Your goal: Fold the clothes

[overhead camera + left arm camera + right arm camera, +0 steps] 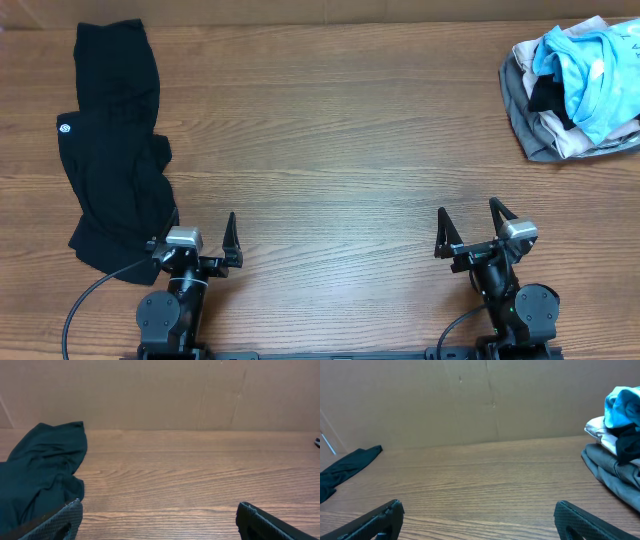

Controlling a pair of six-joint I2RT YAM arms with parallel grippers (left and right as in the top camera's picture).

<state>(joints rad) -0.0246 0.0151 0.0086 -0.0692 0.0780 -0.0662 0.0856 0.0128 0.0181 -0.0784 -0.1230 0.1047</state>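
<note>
Left fingers (231,238) just beside clothes (115,140).

The black garment (115,150) has its near corner partly covered by the left gripper (192,228), and its white logo (64,126) is too small to read. The bundled garments (575,85) run off the overhead view's right edge.
</note>
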